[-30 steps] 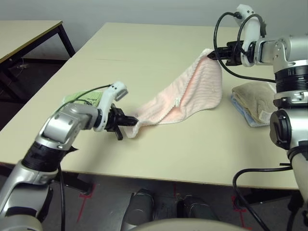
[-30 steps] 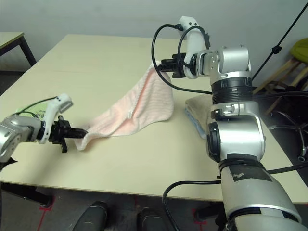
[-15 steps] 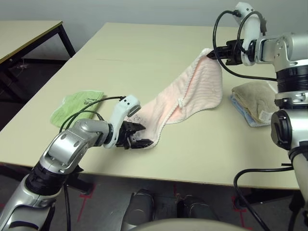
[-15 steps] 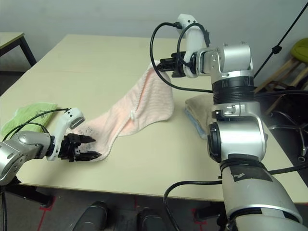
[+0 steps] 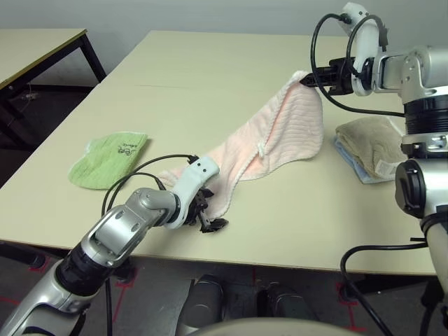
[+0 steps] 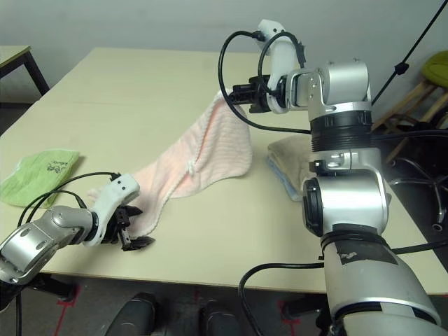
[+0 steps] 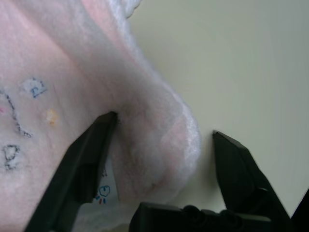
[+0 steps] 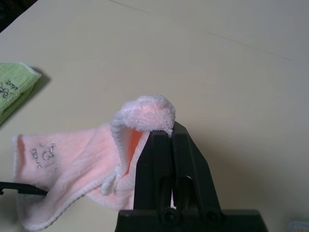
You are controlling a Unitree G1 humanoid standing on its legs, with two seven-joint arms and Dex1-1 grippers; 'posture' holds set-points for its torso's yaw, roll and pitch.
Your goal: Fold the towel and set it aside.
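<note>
Pale pink terry towel [image 5: 283,133] slanting across the table [image 5: 315,224], raised at its far end in the pinch of the right gripper [image 8: 169,129]. With the left gripper [image 7: 164,123] spread astride the near corner's white edging, best to sink low before closing, to catch the hem without bunching. Then lift gently, matching both ends to avoid a skewed fold.

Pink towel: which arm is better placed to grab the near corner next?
Left, I'd say: its gripper is open with the corner of the towel between its fingers. The right gripper is shut on the far end.
</note>
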